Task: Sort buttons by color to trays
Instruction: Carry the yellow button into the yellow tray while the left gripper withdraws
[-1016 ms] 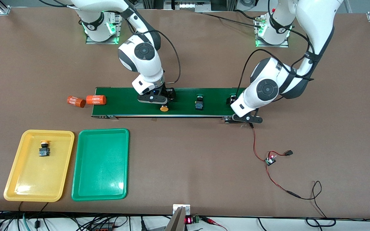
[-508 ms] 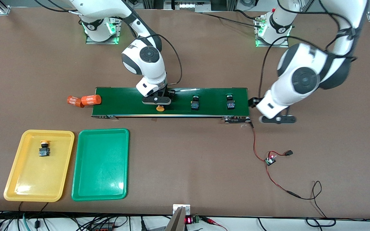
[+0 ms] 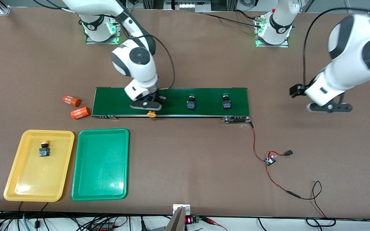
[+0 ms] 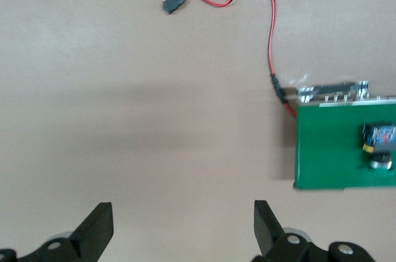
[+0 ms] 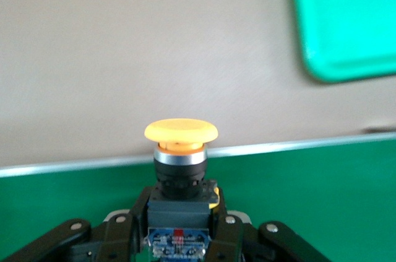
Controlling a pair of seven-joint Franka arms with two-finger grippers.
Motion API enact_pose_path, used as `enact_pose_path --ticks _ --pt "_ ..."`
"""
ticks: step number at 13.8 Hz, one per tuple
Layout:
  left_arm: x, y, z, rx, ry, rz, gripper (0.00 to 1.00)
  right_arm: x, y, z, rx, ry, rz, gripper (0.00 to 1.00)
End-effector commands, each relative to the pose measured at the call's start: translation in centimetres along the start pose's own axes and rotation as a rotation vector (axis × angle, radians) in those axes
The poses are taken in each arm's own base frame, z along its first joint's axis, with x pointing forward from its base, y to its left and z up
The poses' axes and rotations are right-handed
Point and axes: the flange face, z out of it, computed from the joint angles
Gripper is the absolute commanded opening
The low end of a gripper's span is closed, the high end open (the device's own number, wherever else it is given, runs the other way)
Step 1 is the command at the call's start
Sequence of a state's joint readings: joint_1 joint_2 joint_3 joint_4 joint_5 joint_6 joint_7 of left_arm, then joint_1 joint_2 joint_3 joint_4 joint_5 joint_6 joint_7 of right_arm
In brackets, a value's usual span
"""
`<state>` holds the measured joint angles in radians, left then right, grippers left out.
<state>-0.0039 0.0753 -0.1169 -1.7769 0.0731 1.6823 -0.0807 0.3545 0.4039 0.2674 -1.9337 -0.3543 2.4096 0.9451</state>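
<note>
Front view gives you the whole layout. The counter carries the conveyor belt across the middle of the frame. The yellow tray and green tray lie side by side in the lower part of the frame, at the right arm's end, and the yellow one is the outermost.

The right gripper is over the belt's lower edge, with its jaws clamped on the black body of a yellow button. In the right wrist view the button's long axis runs straight out from the jaws, and the cap leads, pointing off the belt toward the trays. A corner of the green tray shows in that view.

The move turns on this, as I judge it: the yellow tray lies lower in the frame than the held button and further toward the right arm's end, past the green tray. You'd have to carry across the green tray or around it, not stop at it.

The left gripper is moving up and away over bare counter off the belt's other end, jaws wide apart and holding nothing.

One yellow button already sits in the yellow tray's upper half. Two green buttons remain on the belt. Two orange cylinders lie on the counter just off the belt's end.
</note>
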Motion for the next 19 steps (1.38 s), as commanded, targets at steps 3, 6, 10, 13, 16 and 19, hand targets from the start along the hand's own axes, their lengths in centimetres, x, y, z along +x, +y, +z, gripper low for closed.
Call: enact_pose_path --ticks 3,6,10,13,16,19 --pt "-1.7 -0.8 -6.5 0.002 -0.012 0.036 1.0 9.6 9.5 -3.5 0.006 -0.061 -0.015 0.0" --pt "-1.2 -1.9 -8.4 -0.012 0.101 0.02 1.0 14.4 19.1 -2.6 0.015 -0.105 -0.074 0.0" --pt "-2.8 -3.3 -10.8 -0.046 0.151 0.009 1.0 18.9 34.2 1.7 0.003 -0.138 -0.244 0.0" --pt "-3.3 -4.3 -12.9 -0.054 0.162 0.1 1.0 21.1 41.3 4.6 -0.011 -0.135 -0.312 0.0" --pt "-2.8 -5.0 -11.9 -0.023 0.139 0.078 1.0 21.9 43.8 8.2 -0.018 -0.066 -0.323 0.01" --pt "-2.7 -5.6 -10.8 -0.025 0.118 0.068 1.0 21.4 45.1 11.2 -0.016 -0.061 -0.318 0.13"
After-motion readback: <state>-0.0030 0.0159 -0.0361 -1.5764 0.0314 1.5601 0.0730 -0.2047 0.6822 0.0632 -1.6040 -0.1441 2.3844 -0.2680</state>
